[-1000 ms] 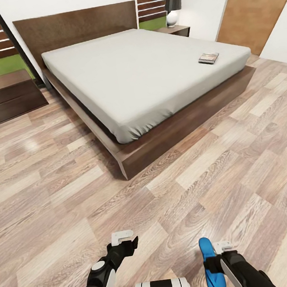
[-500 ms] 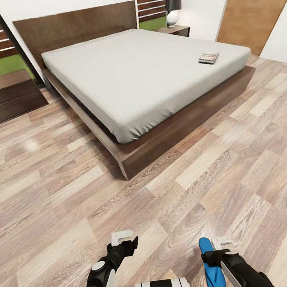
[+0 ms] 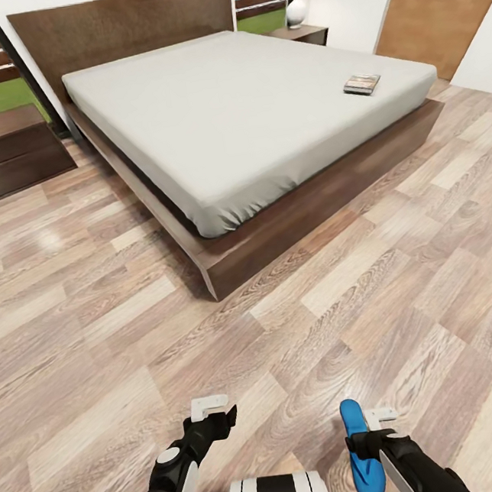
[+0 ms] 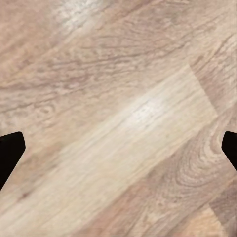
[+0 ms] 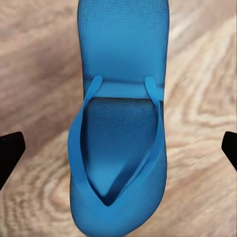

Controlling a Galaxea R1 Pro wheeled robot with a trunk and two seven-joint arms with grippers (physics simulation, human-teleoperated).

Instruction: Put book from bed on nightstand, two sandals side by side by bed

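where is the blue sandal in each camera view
Head view: the blue sandal is at the bottom edge, right of centre, at the right gripper, on the floor.
Right wrist view: the sandal runs down the middle, straps visible, with the dark fingertips wide at either side.
Left wrist view: not in it.
Shared landmark: the wood-plank floor, under everything in all three.

No lettering can be read; the book cover is perhaps printed, but too small
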